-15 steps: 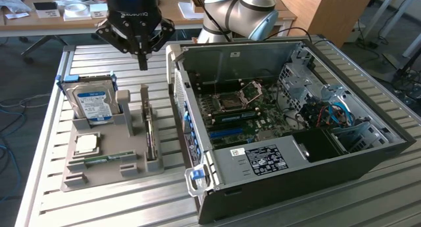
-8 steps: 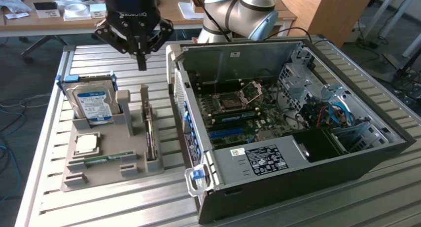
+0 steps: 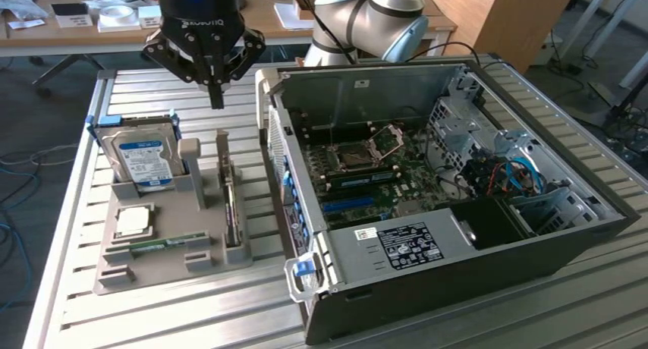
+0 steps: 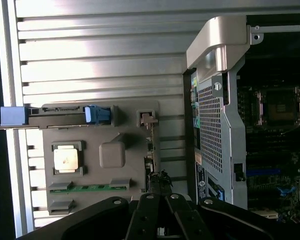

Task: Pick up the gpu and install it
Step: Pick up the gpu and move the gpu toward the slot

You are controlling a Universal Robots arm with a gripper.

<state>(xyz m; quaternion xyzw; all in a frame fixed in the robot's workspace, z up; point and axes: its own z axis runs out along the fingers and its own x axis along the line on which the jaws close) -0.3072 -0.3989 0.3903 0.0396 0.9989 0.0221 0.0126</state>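
Observation:
The gpu (image 3: 232, 205) stands on its edge in a slot of the grey holder (image 3: 152, 271), a thin dark card with a metal bracket at its far end. My gripper (image 3: 215, 100) hangs above the gpu, fingers shut together with nothing between them, clear of the card. In the wrist view the gpu (image 4: 151, 145) appears edge-on as a thin line, and my gripper (image 4: 160, 181) points at its near end. The open computer case (image 3: 405, 246) lies beside the holder, at the exterior view's right, with its motherboard (image 3: 369, 174) exposed.
The holder also carries a blue-labelled hard drive (image 3: 147, 159), a square processor (image 3: 133, 221) and a green memory stick (image 3: 162, 245). All sit on a slatted metal table (image 3: 152, 319). The arm's base (image 3: 365, 23) stands behind the case. A cluttered desk (image 3: 91, 23) lies beyond.

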